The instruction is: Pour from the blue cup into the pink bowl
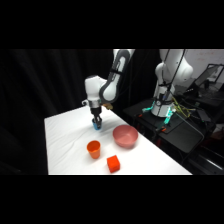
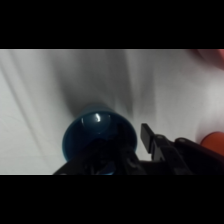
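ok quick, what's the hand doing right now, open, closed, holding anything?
Hand: down at the blue cup on the table; it is partly open; whether it is closing on the cup cannot be told.

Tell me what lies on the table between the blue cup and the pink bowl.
Nothing: in the side view only bare white table separates the blue cup, under the gripper, from the pink bowl.
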